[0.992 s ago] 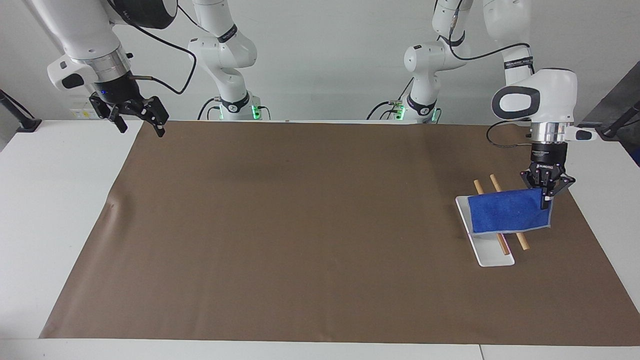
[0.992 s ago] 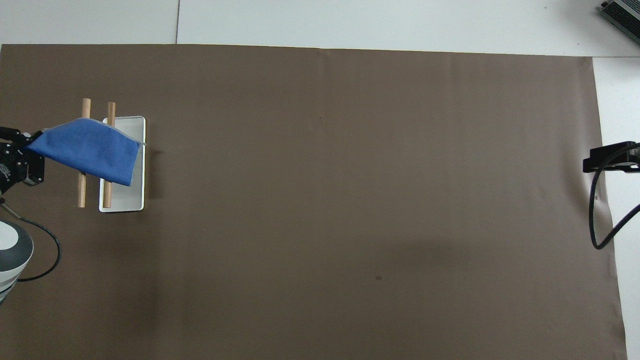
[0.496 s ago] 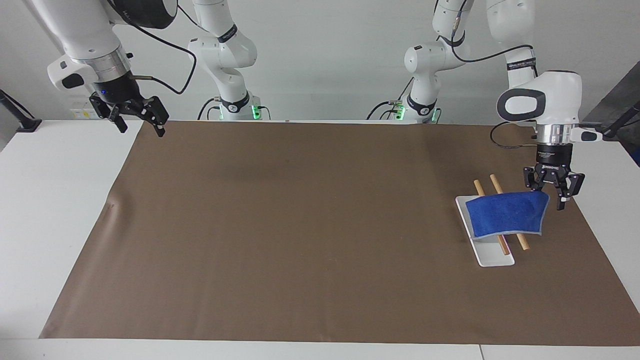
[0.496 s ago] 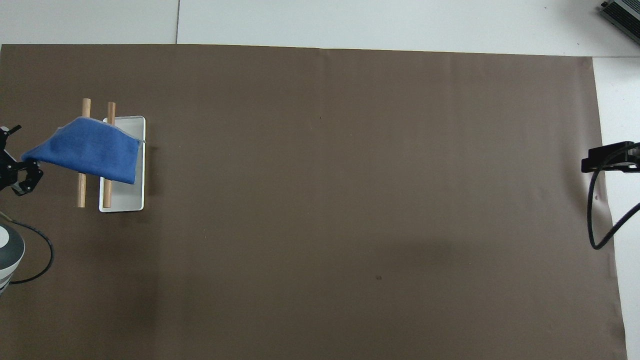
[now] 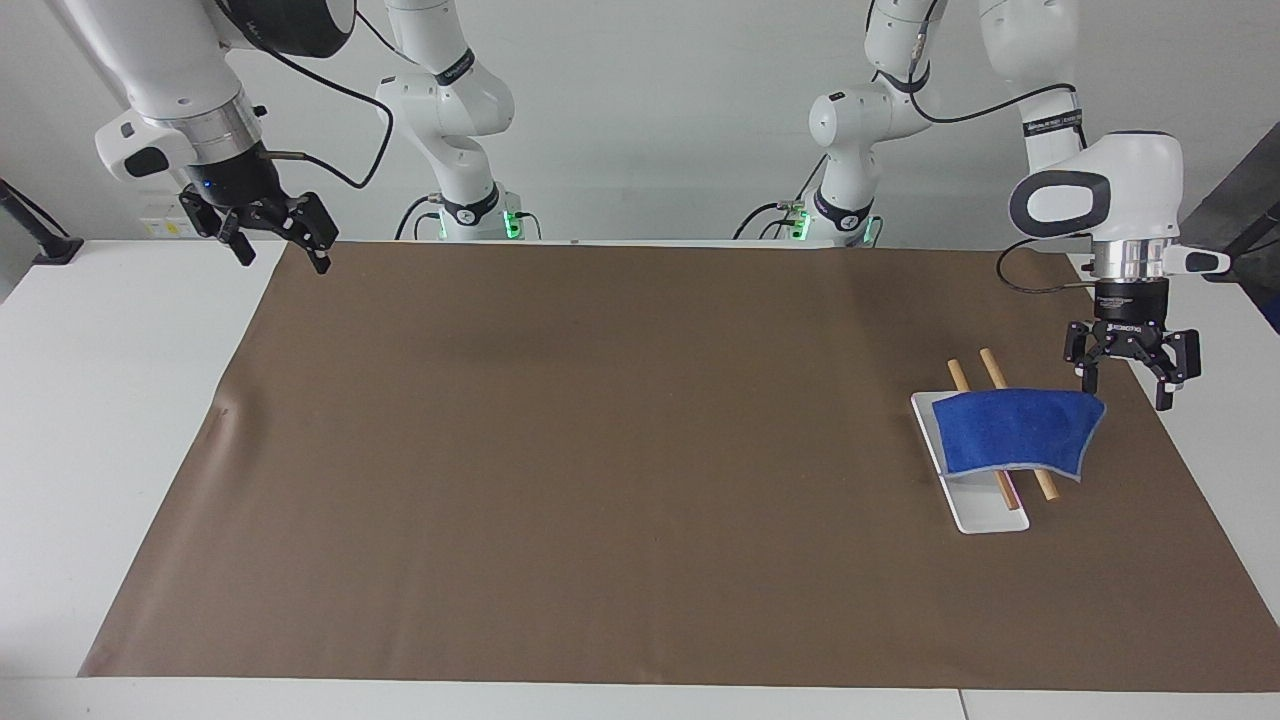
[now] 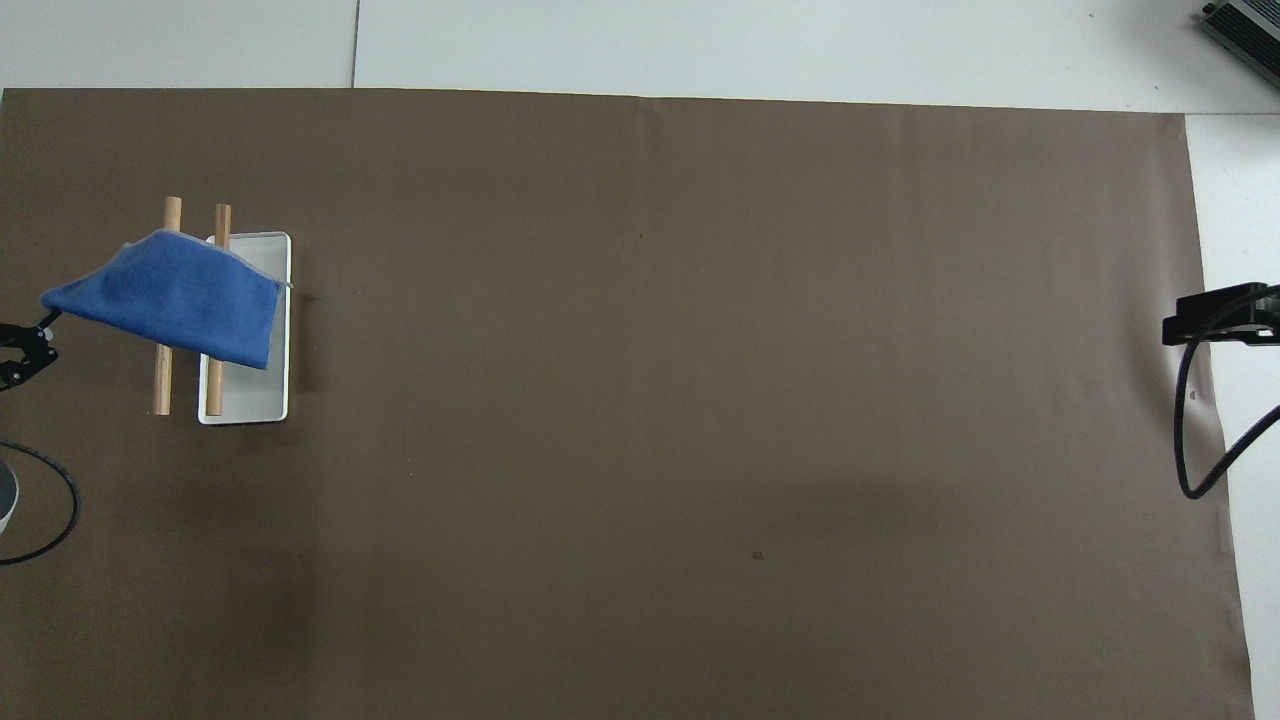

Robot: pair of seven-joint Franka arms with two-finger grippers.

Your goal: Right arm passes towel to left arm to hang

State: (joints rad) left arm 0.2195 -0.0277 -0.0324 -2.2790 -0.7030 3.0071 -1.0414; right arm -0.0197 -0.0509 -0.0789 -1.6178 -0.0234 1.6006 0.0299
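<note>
Towel [image 5: 1015, 433] hangs draped over both rods [image 5: 1042, 484] above the tray [image 5: 985, 515], toward the left arm's end of the bench. Left tool [image 5: 1129, 388] spread, just beside it, holding nothing. Right tool [image 5: 281, 248] spread, waiting. I judge hanging done, probably seated; next I'd retract clear.

- The towel [image 5: 1015, 432] is looking like soft, matt blue cloth with a fuzzy nap and a thin pale hem.
- The two rods [image 5: 1000, 376] under it are showing as bare, smooth wood.
- The tray [image 5: 985, 518] is looking like smooth white plastic with a slight sheen.
- The brown mat [image 5: 600, 450] is lying matt and paper-like, faintly creased.
- The counter [image 5: 110, 400] is showing smooth and white.
- My left hand [image 5: 1128, 378] is looking like matt black plastic under a shiny metal wrist ring.
</note>
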